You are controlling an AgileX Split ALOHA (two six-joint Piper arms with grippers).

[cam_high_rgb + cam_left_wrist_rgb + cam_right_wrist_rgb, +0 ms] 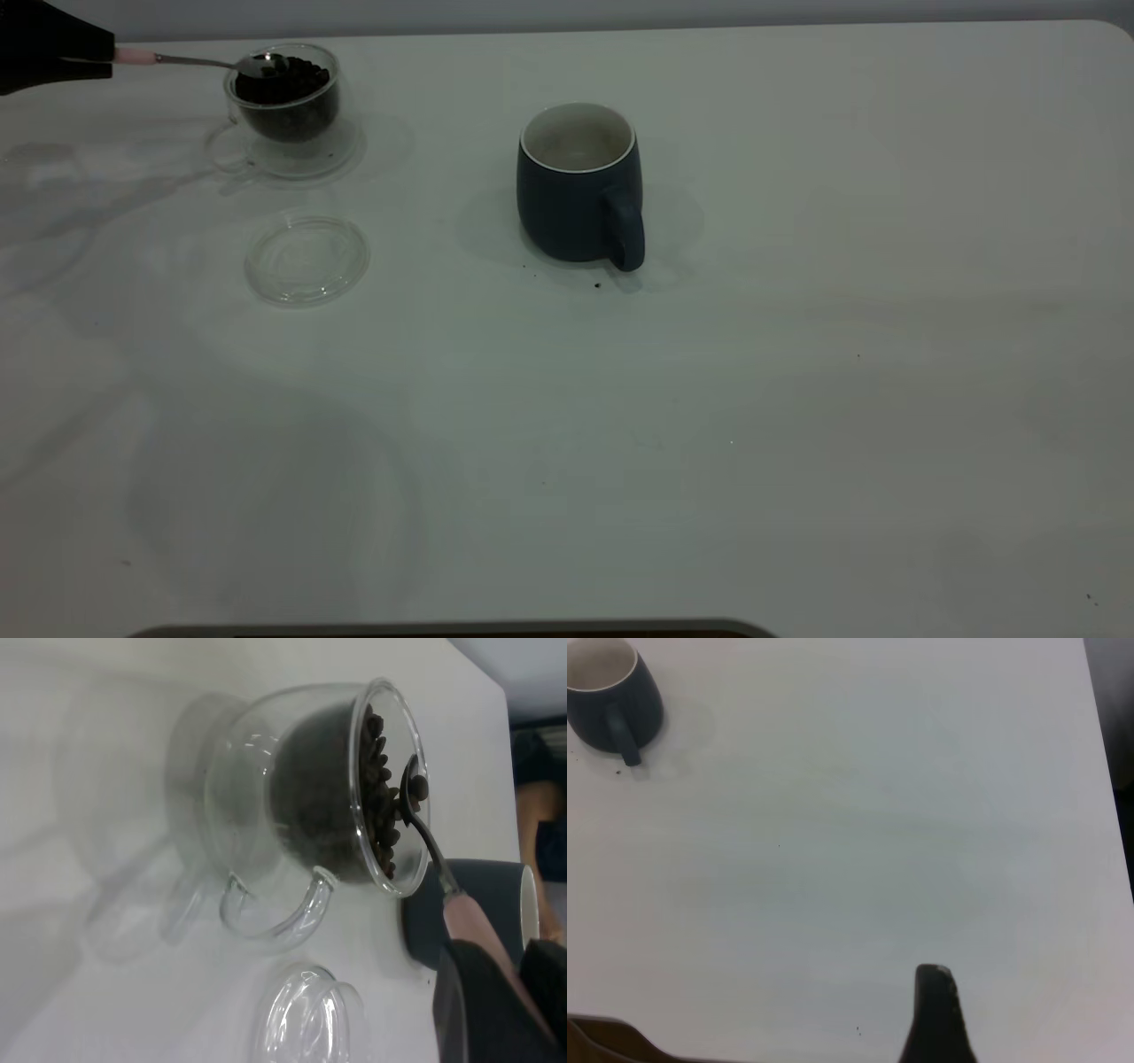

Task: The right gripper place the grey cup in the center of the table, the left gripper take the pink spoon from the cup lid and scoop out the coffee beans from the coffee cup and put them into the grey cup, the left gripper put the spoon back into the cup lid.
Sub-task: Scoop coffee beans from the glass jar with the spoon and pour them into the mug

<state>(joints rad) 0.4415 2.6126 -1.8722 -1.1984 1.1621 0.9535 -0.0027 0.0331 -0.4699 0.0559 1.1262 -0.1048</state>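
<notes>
Jaws of the left gripper (104, 55) clamp the pink spoon (190, 60), bowl apparently just over coffee beans (285, 81); right gripper (939, 1014) jaws' state unclear.

The table (797, 399) carries three things — coffee cup (288, 111), cup lid (306, 260), grey cup (580, 186).

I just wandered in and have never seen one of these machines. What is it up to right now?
The left gripper holds the pink spoon by its handle, with the bowl just over the coffee beans in the coffee cup. The grey cup stands mid-table, seemingly empty, and the cup lid lies bare nearby. The right gripper waits off to the side.
</notes>
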